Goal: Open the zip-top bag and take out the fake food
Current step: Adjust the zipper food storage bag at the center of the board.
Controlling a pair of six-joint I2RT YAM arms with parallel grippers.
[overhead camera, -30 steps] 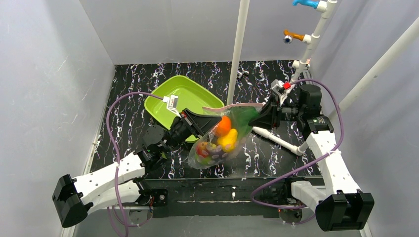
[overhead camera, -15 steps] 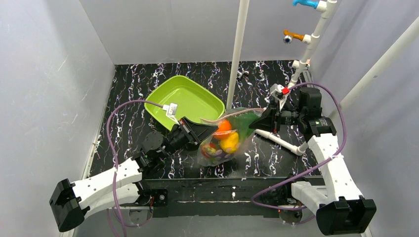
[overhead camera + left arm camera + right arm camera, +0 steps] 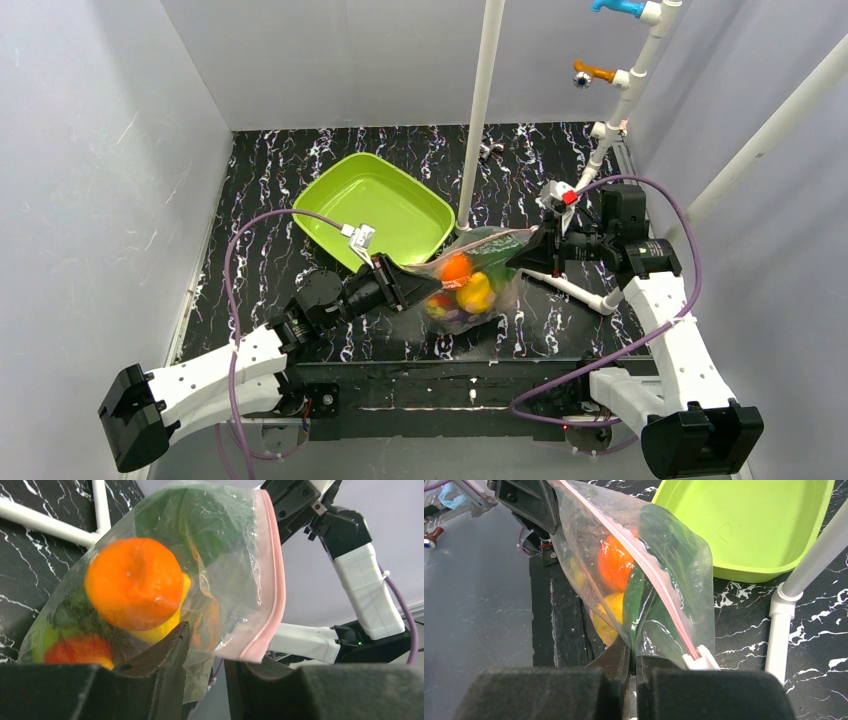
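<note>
"Where is the bag right now?"

"I am holding the bag (image 3: 470,285) up with my right pincer, just off the near corner of the green tray (image 3: 330,215), on the side toward my right arm. It is hanging above the black marbled table (image 3: 260,200)."

"And what are the pincers doing?"

"My left pincer (image 3: 418,283) is opening at the end of the bag nearer the tray. The plastic is not caught between the fingers, and a narrow gap is showing. My right pincer (image 3: 633,656) is pressing together on the end farther from the tray, just beside the white slider (image 3: 696,660) on the pink zip strip (image 3: 644,565)."

"Is the zip open?"

"I cannot tell. The strip is running along the top edge from one pincer to the other."

"What is showing inside?"

"An orange (image 3: 132,582) is sitting highest, with a yellow lemon (image 3: 477,293) pressing against it from below. Something dark green (image 3: 674,555) is filling the side away from the tray, and a red piece (image 3: 75,650) is lying at the bottom — all of it inside the plastic."
</note>
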